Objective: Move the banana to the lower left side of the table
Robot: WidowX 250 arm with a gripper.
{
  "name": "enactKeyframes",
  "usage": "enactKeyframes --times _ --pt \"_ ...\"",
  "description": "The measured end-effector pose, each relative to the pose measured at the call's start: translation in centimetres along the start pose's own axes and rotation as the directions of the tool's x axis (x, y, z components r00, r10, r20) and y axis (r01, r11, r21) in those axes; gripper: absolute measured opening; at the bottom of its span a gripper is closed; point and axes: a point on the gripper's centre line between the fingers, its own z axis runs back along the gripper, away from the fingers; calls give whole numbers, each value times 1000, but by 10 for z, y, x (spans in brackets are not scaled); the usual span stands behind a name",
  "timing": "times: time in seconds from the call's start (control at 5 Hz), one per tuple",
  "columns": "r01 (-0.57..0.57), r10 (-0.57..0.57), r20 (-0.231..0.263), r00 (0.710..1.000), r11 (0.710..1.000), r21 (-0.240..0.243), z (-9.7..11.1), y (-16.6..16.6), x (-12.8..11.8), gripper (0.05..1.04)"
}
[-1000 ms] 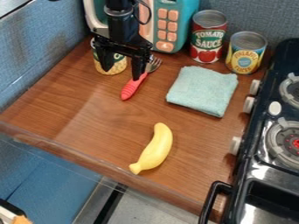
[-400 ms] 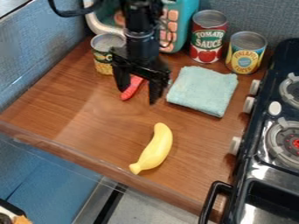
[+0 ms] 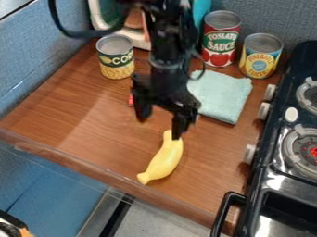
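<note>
From my station I log the banana [image 3: 166, 159] lying on the table [image 3: 80, 125], near its front edge, left of the stove [image 3: 272, 162]. Long axis: slanted, upper right to lower left in the camera view; stubby stem end points lower left at that edge, outer curve faces right. Gripper [image 3: 161, 125] hangs over the banana's upper end, fingers apart, one fingertip overlapping that end in view; I cannot tell whether they touch.

You look down on a toy kitchen corner: a wooden counter [image 3: 93, 118] set beside a black stove [image 3: 283, 185] with round burners. Food cans, among them a tomato sauce can [image 3: 220, 39], line the back near a teal-and-white toy microwave [image 3: 133, 38].
</note>
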Motion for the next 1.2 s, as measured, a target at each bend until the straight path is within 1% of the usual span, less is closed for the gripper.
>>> enactKeyframes --times 0.2,0.4,0.6,0.8,1.0,1.2 --pt "21 -19 -63 998 1000 23 -22 -12 -17 1001" --pt "15 -10 -112 994 999 48 -40 -10 -29 968" --pt "15 -8 -112 994 998 62 -43 -11 -28 838" --pt "11 -5 -81 997 997 72 -31 -8 -25 557" --pt "-62 64 -28 998 996 69 -8 19 -18 540" --pt "-144 146 -26 989 988 52 1 68 -19 540"
